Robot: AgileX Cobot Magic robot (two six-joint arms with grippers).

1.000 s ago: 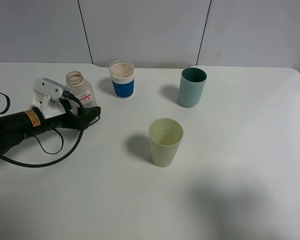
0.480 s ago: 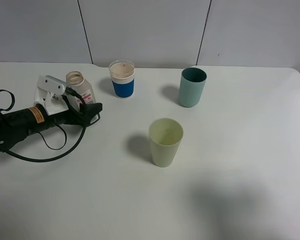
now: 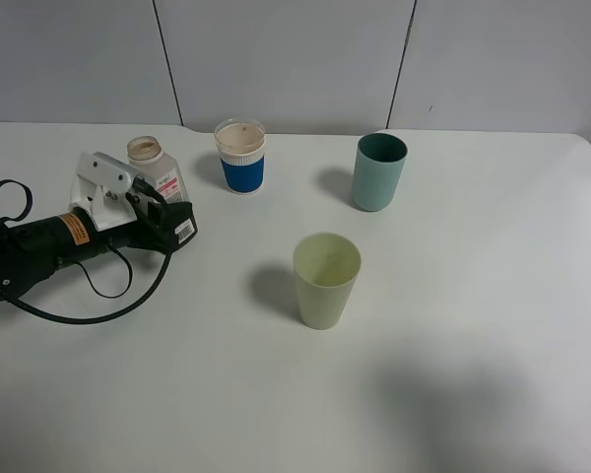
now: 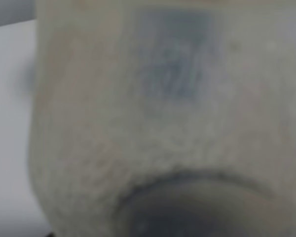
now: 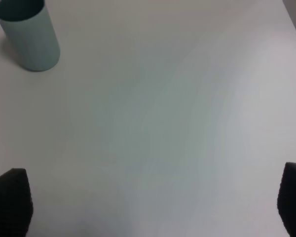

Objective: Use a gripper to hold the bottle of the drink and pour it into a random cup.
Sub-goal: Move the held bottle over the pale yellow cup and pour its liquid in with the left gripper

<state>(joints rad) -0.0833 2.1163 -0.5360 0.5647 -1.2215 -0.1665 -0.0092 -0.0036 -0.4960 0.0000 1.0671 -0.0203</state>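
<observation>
**A:** Where are we on the worktop (image 3: 492, 394)?

**B:** At the grasp, I'd say. The left gripper (image 3: 167, 212) lies low at the left side with its fingers clamped narrow on the bottle of the drink (image 3: 156, 175). The bottle stands at the far left and fills the left wrist view as a blur. It hasn't been lifted yet.

**A:** And the next move?

**B:** Lift it level, since the wide neck looks uncapped. Carry it right and forward to the cup (image 3: 326, 281), the pale one alone mid-worktop, then tip the neck over its rim.

**A:** Is anything in the way?

**B:** The teal tumbler (image 3: 379, 172) is well apart at the back right. The white cup with a blue sleeve (image 3: 241, 158) stands near the bottle, so swing clear of it. The right gripper (image 5: 152, 202) hangs over bare worktop, fingers wide with nothing between them.
</observation>
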